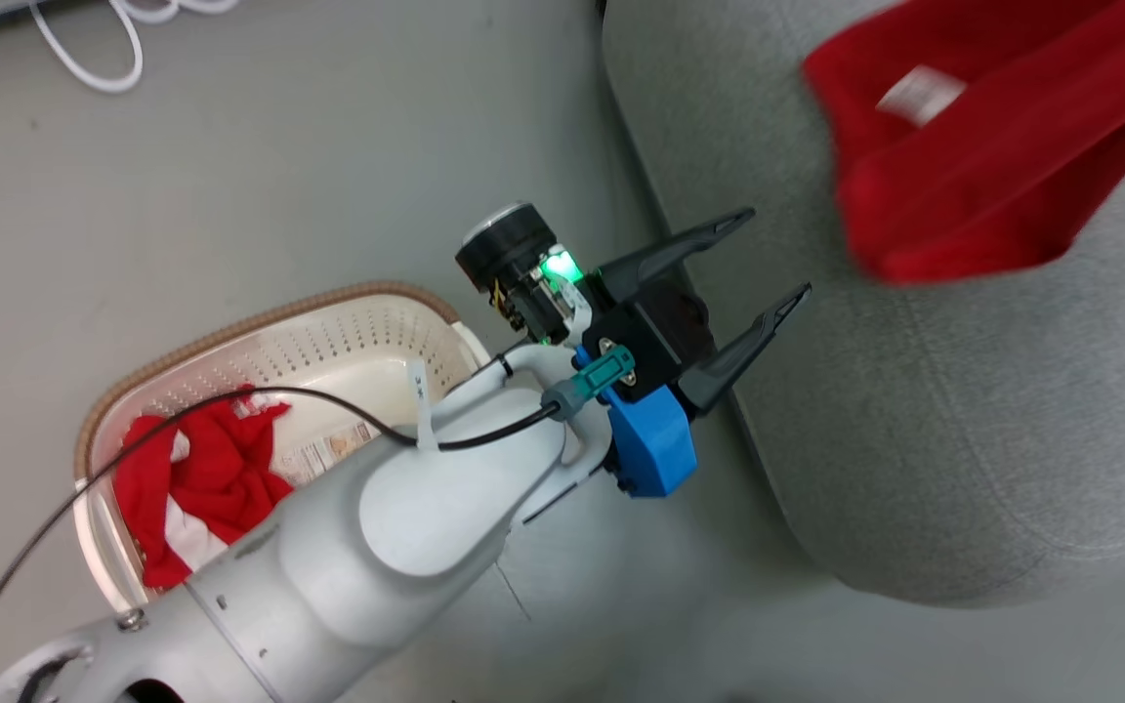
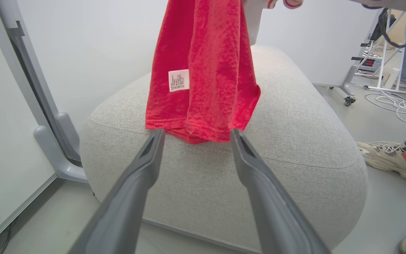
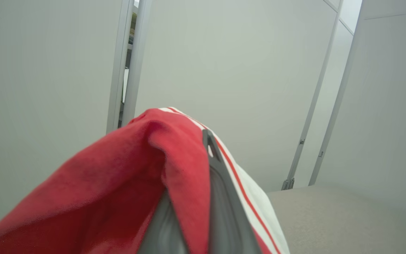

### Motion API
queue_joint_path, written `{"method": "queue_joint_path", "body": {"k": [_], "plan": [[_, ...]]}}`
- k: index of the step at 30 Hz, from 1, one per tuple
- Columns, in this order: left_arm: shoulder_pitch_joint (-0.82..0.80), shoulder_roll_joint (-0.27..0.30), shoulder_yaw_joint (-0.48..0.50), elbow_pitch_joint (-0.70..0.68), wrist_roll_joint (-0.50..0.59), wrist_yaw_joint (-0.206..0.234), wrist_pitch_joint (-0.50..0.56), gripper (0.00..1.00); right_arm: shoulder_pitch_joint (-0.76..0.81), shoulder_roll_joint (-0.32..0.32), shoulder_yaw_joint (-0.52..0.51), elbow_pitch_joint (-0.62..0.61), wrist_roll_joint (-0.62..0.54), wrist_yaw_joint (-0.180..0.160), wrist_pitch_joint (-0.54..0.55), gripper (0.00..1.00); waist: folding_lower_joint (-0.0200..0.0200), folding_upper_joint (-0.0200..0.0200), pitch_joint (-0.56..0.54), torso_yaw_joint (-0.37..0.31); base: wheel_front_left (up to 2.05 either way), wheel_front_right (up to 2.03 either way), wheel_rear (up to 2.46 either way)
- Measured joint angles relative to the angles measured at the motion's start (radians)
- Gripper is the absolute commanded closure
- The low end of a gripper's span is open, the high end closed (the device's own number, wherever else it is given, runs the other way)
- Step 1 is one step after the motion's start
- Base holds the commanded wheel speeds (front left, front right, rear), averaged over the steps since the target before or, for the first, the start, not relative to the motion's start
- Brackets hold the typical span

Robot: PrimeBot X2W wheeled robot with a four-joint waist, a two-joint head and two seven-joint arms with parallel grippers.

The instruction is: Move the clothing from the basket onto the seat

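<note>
Looked about halfway, tbh. Had one red garment (image 1: 992,146) clamped in the right gripper (image 3: 208,155), dangling over the seat (image 1: 963,439), not let go yet. Had the left gripper (image 1: 776,251) spread wide, empty. Left a red-and-white heap (image 1: 201,478) in the basket (image 1: 328,305) to fetch.

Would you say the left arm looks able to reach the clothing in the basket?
Probably yes: the left gripper is open and empty, and the clothing lies uncovered in the open-topped basket.

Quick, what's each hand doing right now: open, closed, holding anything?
Left hand: open, holding nothing, pointing at the seat.
Right hand: shut on a red garment.
</note>
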Motion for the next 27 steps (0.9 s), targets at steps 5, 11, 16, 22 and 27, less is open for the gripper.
{"method": "queue_joint_path", "body": {"k": [5,11,16,22,27], "plan": [[-0.068,0.030,0.008,-0.050,0.026,0.013,0.029,0.00,-0.152,-0.116,-0.100,-0.007,0.035,0.000,0.000,1.00,0.0000,0.0000,0.103,0.013,0.00,0.00,0.00],[-0.139,0.069,0.009,-0.119,0.060,0.022,0.079,0.00,-0.310,-0.261,-0.289,0.052,0.087,0.000,0.000,1.00,0.0001,0.0000,0.238,0.023,0.00,0.00,0.00],[-0.177,0.096,0.008,-0.172,0.079,0.032,0.113,0.00,-0.336,-0.319,-0.362,0.095,0.085,0.000,0.000,1.00,0.0001,0.0000,0.339,0.033,0.00,0.00,0.00],[-0.187,0.123,0.005,-0.216,0.088,0.044,0.136,0.00,-0.304,-0.277,-0.352,0.198,0.041,0.000,0.000,1.00,0.0001,0.0000,0.423,0.047,0.00,0.00,0.00],[-0.187,0.138,0.000,-0.233,0.088,0.054,0.143,0.00,-0.261,-0.206,-0.342,0.281,0.021,0.000,0.000,1.00,0.0001,0.0000,0.442,0.053,0.00,0.00,0.00]]}}
